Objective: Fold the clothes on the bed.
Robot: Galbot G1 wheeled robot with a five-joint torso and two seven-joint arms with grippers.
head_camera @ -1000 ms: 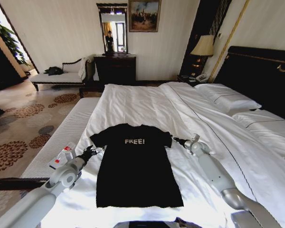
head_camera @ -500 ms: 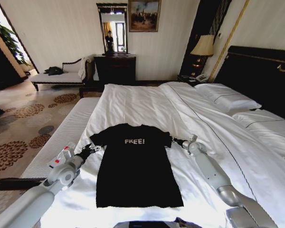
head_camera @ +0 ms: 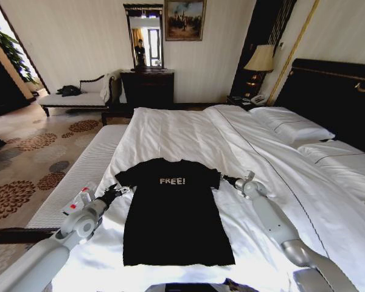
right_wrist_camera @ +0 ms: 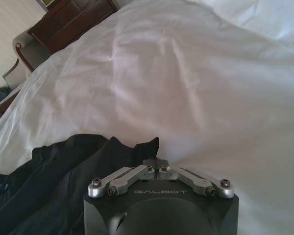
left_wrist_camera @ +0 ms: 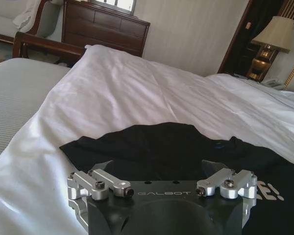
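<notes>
I see the bed point(head_camera: 188, 131) with the top point(head_camera: 173, 213) spread flat near its foot. My left gripper point(head_camera: 125, 191), spread, sits at one sleeve; my right gripper point(head_camera: 224, 179) pinches the other sleeve, likely to fold both inward.

The head view looks down over the bed point(head_camera: 243, 146), while both wrist views skim low, sharing the black top point(head_camera: 173, 213).

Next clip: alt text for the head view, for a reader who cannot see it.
A black fabric top with white "FREE!" lettering lies flat on a large white-sheeted bed. The left gripper and right gripper each sit at a sleeve edge.
</notes>
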